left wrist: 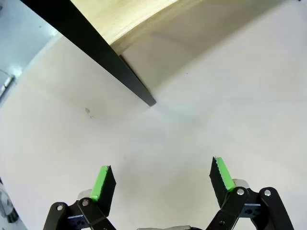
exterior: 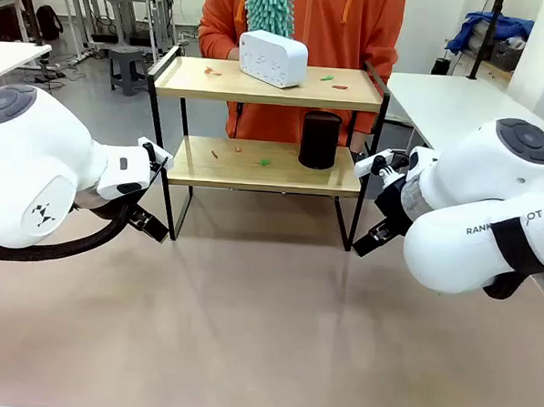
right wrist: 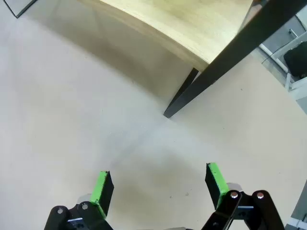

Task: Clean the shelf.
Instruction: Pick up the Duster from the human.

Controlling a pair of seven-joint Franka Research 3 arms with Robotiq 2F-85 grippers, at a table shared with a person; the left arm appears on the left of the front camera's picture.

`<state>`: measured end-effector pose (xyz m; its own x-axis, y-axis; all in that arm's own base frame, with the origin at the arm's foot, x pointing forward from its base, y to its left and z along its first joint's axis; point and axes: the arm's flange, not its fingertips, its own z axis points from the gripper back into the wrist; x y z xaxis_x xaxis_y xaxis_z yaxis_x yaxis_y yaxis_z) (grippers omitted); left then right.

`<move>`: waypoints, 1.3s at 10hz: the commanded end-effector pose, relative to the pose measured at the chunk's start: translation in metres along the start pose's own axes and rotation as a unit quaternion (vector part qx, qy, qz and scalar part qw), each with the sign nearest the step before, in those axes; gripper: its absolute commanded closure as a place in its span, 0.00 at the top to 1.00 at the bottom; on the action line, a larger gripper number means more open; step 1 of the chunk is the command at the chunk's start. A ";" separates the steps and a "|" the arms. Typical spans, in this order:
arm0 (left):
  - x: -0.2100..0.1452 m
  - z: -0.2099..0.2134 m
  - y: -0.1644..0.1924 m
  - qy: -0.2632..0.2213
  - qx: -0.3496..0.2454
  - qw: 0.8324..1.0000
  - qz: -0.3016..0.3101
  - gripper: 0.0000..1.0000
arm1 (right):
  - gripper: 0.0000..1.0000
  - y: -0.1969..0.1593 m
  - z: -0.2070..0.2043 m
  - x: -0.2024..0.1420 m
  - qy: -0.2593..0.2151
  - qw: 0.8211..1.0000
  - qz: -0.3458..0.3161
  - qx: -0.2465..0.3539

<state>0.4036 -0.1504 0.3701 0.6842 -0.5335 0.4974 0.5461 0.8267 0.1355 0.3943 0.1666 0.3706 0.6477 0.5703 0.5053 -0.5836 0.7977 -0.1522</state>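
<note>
Shelf at the desk's twelve o'clock, white box on top board, black cylinder below, left hand open at nine o'clock, right hand open at three

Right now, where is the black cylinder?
Front view: the black cylinder stands right of centre on the lower board of the shelf, below the white box.

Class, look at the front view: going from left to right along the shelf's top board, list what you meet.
On the top board of the shelf: orange scraps → white socket box → green scrap → red scrap.
</note>
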 end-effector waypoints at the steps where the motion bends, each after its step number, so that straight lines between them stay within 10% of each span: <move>1: 0.000 0.000 0.000 0.000 0.000 1.000 0.000 1.00 | 1.00 0.000 0.000 0.000 0.000 1.000 0.000 0.000; 13: 0.000 0.000 0.000 0.000 0.000 1.000 0.000 1.00 | 1.00 0.000 0.000 0.000 0.000 1.000 0.000 0.000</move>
<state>0.4036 -0.1503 0.3701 0.6845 -0.5329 0.4975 0.5456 0.8271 0.1352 0.3942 0.1667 0.3706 0.6473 0.5708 0.5051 -0.5839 0.7973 -0.1528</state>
